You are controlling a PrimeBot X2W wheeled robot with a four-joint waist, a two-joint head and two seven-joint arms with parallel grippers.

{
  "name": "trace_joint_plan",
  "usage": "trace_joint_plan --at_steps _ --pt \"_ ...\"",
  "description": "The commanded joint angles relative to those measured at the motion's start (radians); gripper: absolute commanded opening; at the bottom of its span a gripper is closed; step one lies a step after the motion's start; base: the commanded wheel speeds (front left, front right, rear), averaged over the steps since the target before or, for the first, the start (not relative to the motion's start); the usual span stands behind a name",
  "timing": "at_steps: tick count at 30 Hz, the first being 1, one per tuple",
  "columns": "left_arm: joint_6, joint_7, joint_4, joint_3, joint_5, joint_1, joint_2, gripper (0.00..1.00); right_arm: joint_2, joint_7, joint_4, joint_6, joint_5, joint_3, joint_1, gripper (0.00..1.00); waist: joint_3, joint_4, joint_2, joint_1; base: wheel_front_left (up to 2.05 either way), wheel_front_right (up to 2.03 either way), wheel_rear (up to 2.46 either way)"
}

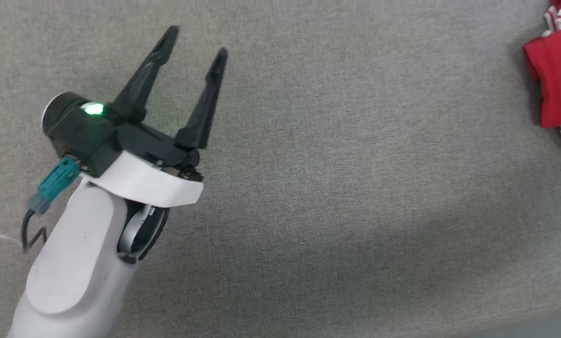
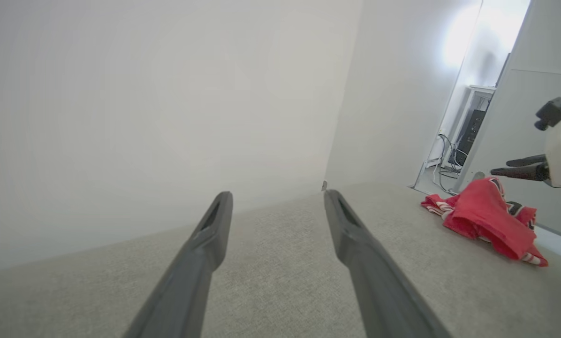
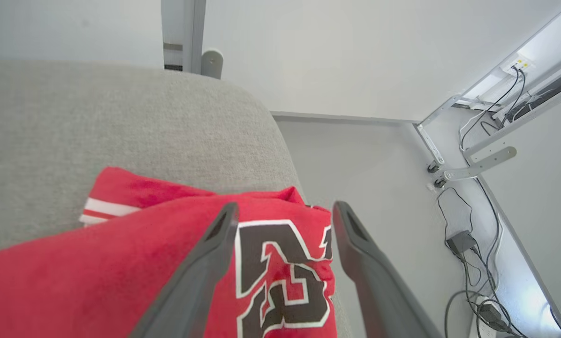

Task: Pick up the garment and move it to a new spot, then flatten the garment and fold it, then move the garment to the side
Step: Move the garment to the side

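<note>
Left gripper jaws wide, empty over table; right gripper jaws wide above bunched garment, gripping nothing.

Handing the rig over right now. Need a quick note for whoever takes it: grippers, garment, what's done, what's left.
Left gripper: open, empty, over the bare grey surface, well apart from the garment.
Right gripper: open, poised over the garment, nothing gripped between its fingers.
Garment: crumpled in a heap by the surface's rounded corner, with its black number partly showing.
Done: no step shows as complete; it is neither flattened nor folded.
Left: grasp and move it, flatten, fold, set aside.
</note>
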Motion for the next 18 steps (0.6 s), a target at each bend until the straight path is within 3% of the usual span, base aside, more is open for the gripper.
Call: trace_joint_plan --at_steps 1,9,18 --pt "-0.003 -0.005 -0.003 0.011 0.007 0.016 -0.002 1.00 0.008 -0.013 -0.007 -0.001 0.003 0.001 -0.002 1.00 -0.018 -0.003 0.0000 0.0000 0.00 0.00 0.00" --pt "-0.003 -0.005 -0.003 0.114 0.038 0.122 -0.032 1.00 0.095 -0.103 -0.093 -0.001 0.054 0.017 0.068 1.00 -0.106 0.002 0.0000 0.0000 0.00 0.00 0.00" --pt "-0.003 -0.005 -0.015 0.246 0.068 0.246 -0.080 1.00 0.170 -0.178 -0.294 -0.001 0.147 0.065 0.259 1.00 -0.208 0.036 0.0000 0.0000 0.00 0.00 0.00"
